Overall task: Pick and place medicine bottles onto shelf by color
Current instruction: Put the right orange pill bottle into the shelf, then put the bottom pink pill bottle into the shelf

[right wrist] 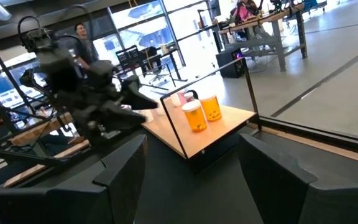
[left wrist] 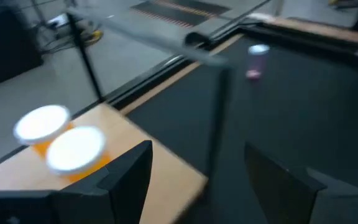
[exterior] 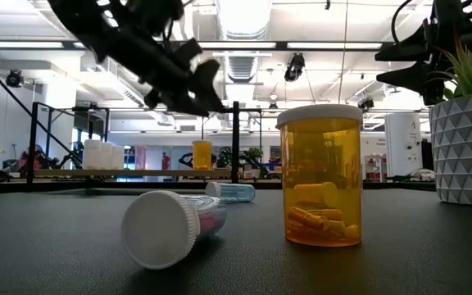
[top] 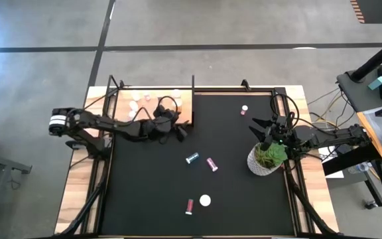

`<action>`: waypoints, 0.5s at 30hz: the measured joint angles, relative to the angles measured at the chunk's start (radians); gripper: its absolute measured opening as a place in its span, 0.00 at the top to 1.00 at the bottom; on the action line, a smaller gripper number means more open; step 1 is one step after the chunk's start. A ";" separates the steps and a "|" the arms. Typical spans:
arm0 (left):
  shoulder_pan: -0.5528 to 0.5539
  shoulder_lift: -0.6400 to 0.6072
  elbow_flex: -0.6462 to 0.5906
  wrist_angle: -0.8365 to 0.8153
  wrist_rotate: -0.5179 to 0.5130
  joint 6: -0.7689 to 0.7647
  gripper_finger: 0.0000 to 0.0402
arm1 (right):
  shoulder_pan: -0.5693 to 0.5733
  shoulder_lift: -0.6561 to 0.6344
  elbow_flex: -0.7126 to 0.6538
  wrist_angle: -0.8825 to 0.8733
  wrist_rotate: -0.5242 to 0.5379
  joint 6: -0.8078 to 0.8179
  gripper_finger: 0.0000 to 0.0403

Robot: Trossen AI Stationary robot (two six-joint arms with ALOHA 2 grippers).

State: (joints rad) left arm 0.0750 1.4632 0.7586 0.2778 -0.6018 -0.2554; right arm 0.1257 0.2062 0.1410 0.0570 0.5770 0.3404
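Observation:
The light-wood shelf lies at the far left of the black mat. Several white-capped bottles stand on it, and two orange ones show close in the left wrist view. My left gripper is open and empty at the shelf's right edge, above the mat. On the mat lie a teal bottle and two pink bottles, all on their sides. An orange bottle stands upright, and a small pink one is far off. My right gripper is open and empty beside the plant pot.
A white pot with a green plant stands at the mat's right side, just under my right arm. A thin black frame with upright posts rims the shelf and the mat. People and desks show in the room behind.

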 joint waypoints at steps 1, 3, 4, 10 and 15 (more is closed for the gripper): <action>-0.017 -0.009 0.000 0.000 0.000 0.000 0.41 | 0.000 0.000 0.000 0.000 0.000 0.000 0.40; -0.052 -0.027 0.000 0.001 0.000 0.000 0.41 | 0.000 0.000 0.000 0.000 0.000 0.000 0.40; -0.067 -0.035 0.000 0.002 0.000 0.000 0.41 | 0.000 0.000 0.000 0.000 0.000 0.000 0.40; -0.132 -0.060 0.005 0.012 -0.002 0.001 0.41 | 0.000 0.000 0.000 0.000 0.000 0.000 0.40; -0.153 -0.050 0.084 0.002 -0.002 0.006 0.41 | 0.000 0.000 0.000 0.000 0.000 0.000 0.40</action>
State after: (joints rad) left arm -0.0780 1.4130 0.8429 0.2796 -0.6041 -0.2495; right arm 0.1261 0.2062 0.1410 0.0570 0.5774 0.3401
